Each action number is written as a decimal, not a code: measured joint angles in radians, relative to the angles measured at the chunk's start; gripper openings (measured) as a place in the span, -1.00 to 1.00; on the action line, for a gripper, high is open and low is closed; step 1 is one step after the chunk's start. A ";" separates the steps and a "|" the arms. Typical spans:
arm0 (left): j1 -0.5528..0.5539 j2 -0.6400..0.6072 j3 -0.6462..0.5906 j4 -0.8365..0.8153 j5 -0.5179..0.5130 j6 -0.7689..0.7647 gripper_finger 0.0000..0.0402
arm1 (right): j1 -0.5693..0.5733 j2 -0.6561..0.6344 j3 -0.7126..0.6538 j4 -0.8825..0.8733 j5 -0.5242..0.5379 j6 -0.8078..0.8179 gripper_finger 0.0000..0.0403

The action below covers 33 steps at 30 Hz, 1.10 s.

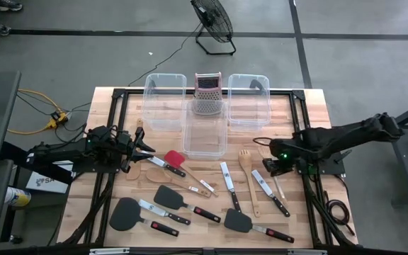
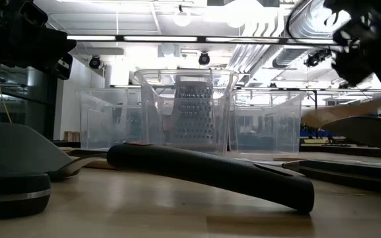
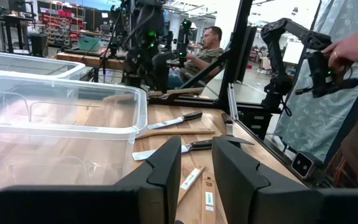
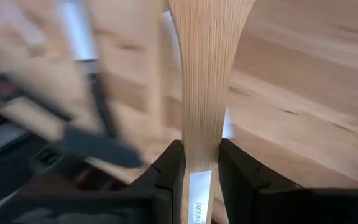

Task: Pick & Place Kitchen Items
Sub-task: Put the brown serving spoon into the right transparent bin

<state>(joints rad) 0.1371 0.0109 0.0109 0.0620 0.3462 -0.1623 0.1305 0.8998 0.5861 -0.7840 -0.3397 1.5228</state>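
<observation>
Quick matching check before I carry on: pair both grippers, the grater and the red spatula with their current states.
1 left gripper
2 right gripper
3 box grater
4 red spatula

A lying flat on the table
B fingers shut on a wooden utensil
C fingers open, empty
D upright by the clear bins

Pairs: 1-C, 2-B, 3-D, 4-A

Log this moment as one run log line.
right pincer: shut on wooden utensil | left pincer: open, beside clear bin | placed: none visible
</observation>
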 joint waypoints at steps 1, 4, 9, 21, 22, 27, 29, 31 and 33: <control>0.000 0.000 0.000 0.000 0.000 0.000 -0.55 | 0.006 -0.013 0.000 0.041 0.011 -0.002 -0.66; 0.000 0.000 0.000 0.000 0.000 0.000 -0.55 | 0.015 -0.043 0.001 0.180 0.050 -0.025 -0.66; 0.000 0.000 0.000 0.000 0.000 0.000 -0.55 | 0.005 -0.063 0.006 0.392 0.132 -0.088 -0.66; 0.000 0.000 0.000 0.000 0.000 0.000 -0.55 | -0.217 0.036 0.275 0.364 0.366 -0.509 -0.66; 0.000 0.000 0.000 0.000 0.000 0.000 -0.55 | -0.244 0.056 0.306 0.366 0.378 -0.559 -0.66; 0.000 0.000 0.000 0.000 0.000 0.000 -0.55 | -0.389 0.177 0.488 0.277 0.385 -0.773 -0.66; 0.000 0.000 0.000 0.000 0.000 0.000 -0.55 | -0.445 0.224 0.562 0.207 0.385 -0.849 -0.66; 0.000 0.000 0.000 0.000 0.000 0.000 -0.55 | -0.501 0.269 0.627 0.143 0.383 -0.925 -0.66; 0.000 0.000 0.000 0.000 0.000 0.000 -0.55 | -0.558 0.310 0.678 0.098 0.384 -1.001 -0.66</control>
<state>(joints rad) 0.1374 0.0110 0.0109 0.0621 0.3462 -0.1623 -0.4274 1.2099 1.2645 -0.6860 0.0444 0.5218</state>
